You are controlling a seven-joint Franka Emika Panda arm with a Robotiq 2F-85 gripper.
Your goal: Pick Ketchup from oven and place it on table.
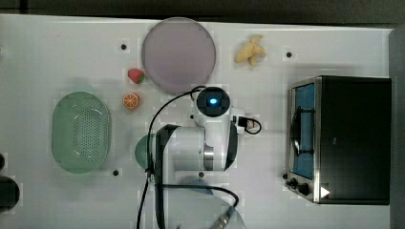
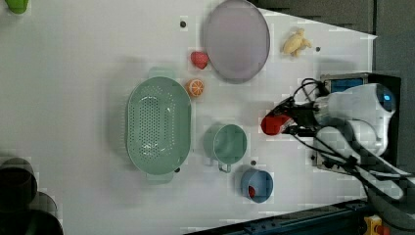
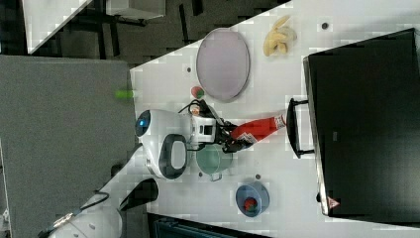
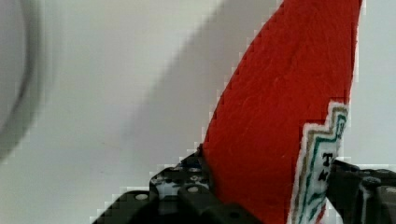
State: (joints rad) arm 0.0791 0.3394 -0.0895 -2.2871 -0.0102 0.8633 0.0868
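Observation:
My gripper is shut on the ketchup, a red bottle with a white printed label, gripped near its base between the dark fingers. In the right view the ketchup lies level in the gripper above the white table. Its capped end points at the handle of the oven. In the left view the ketchup hangs in front of the oven, near the green cup. The oven sits at the top view's right with its bluish door shut.
A purple plate and a peeled banana lie at the back. A strawberry, an orange slice and a green colander sit at the top view's left. A green cup and a blue bowl stand near the arm.

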